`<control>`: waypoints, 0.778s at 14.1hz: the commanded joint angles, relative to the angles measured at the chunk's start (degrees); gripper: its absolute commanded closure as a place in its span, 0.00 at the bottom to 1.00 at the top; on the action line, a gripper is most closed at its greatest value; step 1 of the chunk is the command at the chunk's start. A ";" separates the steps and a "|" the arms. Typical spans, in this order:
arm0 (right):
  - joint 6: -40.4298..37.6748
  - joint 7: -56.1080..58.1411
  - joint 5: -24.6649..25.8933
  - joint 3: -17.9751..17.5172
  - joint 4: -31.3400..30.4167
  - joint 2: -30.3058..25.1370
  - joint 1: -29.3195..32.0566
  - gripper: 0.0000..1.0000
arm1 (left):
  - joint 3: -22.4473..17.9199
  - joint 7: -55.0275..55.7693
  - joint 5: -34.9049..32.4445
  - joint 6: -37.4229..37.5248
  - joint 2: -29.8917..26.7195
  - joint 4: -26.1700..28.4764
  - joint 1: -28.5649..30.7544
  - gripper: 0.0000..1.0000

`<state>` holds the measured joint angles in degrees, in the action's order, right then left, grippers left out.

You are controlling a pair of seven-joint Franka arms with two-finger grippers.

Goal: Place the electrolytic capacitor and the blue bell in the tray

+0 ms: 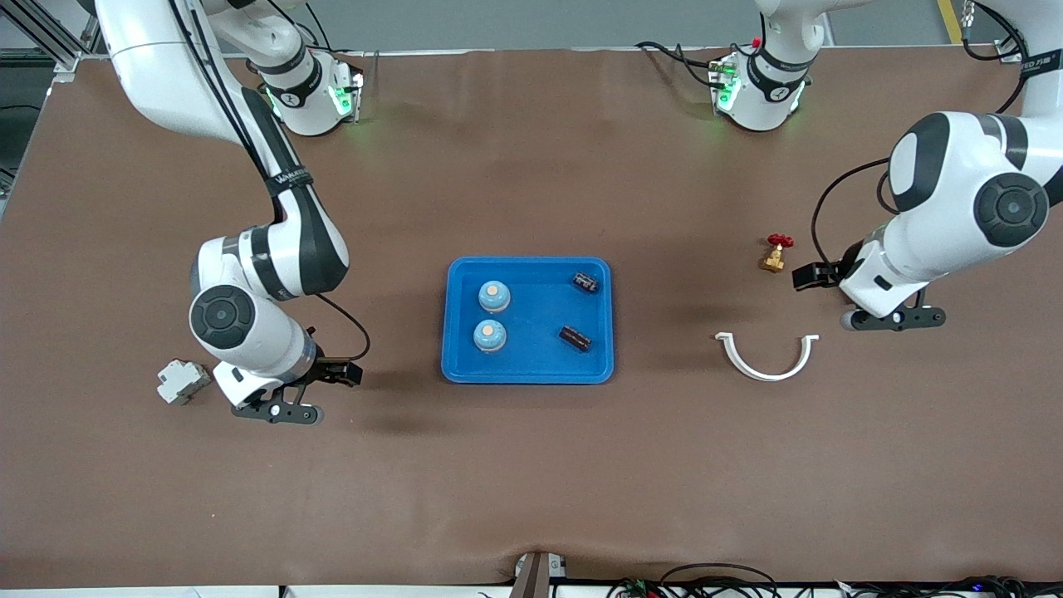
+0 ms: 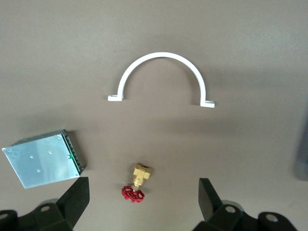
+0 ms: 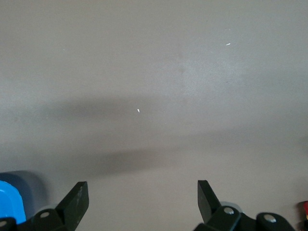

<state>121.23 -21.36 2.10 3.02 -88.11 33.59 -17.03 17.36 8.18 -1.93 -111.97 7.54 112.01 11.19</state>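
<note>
The tray [image 1: 528, 367], bright blue with rounded corners and a raised rim, sits mid-table and holds four things: two blue bells and two electrolytic capacitors. The farther bell [image 1: 494, 296] and the nearer bell [image 1: 489, 335] stand upright toward my right arm's end of the tray, each a pale blue dome with an orange-tan button on top. The farther capacitor [image 1: 585, 281] and the nearer capacitor [image 1: 575, 338] lie on their sides toward my left arm's end, dark cylinders, apart from each other and from the bells.

My right gripper [image 3: 143, 204] hangs over bare brown table between the tray and a small grey box [image 1: 183, 381], fingers spread wide and holding nothing; a corner of the tray shows in its wrist view. My left gripper [image 2: 144, 204] hangs toward the other end, jaws wide and empty, over a brass valve with a red handwheel [image 2: 136, 182], with a white half-round clamp [image 2: 161, 77] and a silvery metal module [image 2: 44, 158] nearby. Open table surrounds the tray on every side.
</note>
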 commanded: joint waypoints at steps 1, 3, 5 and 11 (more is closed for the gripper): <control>0.23 1.67 0.19 -0.91 -0.31 -0.46 1.56 0.00 | 0.75 -1.24 0.79 -2.28 -4.02 3.74 0.93 0.00; 0.23 4.04 0.19 -0.91 -0.22 -0.54 2.18 0.00 | 0.75 -1.24 0.88 -1.50 -4.11 2.00 1.11 0.00; 0.14 6.75 0.19 -0.91 -0.14 -0.63 4.10 0.00 | 0.49 -1.41 0.61 2.53 -3.41 -3.00 1.20 0.00; -1.00 19.75 0.19 -0.91 1.36 -3.52 9.64 0.00 | 0.48 -0.18 1.40 14.32 2.04 -19.02 0.93 0.00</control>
<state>121.42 -6.00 2.10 3.15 -86.29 32.97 -10.09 17.43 8.00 -1.68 -100.82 7.38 97.47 11.74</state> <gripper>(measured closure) 0.000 0.000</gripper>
